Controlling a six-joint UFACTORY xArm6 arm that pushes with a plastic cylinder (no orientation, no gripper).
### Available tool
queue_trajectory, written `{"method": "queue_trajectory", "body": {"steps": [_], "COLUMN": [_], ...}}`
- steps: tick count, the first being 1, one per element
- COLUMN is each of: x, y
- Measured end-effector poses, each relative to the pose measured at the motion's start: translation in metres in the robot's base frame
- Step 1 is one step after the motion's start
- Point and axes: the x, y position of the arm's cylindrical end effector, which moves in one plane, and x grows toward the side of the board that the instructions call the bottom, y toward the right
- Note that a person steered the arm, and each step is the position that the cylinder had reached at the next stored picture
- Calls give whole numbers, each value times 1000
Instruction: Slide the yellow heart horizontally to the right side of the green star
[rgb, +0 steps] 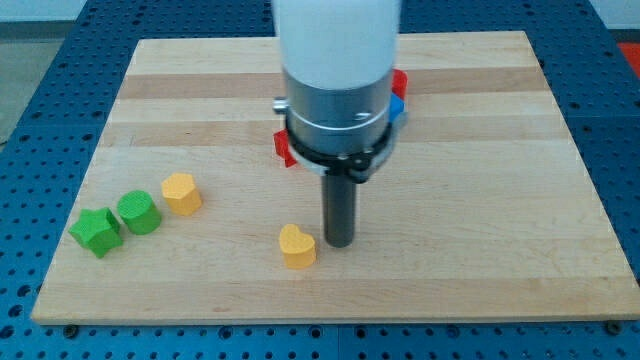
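Observation:
The yellow heart (297, 246) lies on the wooden board (480, 220) near the view's bottom centre. My tip (338, 242) stands just to the heart's right, close to it or touching. The green star (97, 231) lies at the view's far left, well left of the heart. The arm's white and grey body (338, 80) rises above the tip and hides part of the board behind it.
A green cylinder-like block (138, 212) sits right of the star, and a yellow hexagon-like block (182, 193) right of that. Red blocks (284, 147) and a blue block (398, 108) show partly behind the arm. The board's bottom edge runs just below the heart.

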Motion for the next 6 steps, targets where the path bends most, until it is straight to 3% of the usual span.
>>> {"method": "queue_trajectory", "body": {"steps": [1, 2, 4, 5, 6], "x": [7, 30, 6, 1, -6], "y": [-5, -66, -167, -155, -96]}}
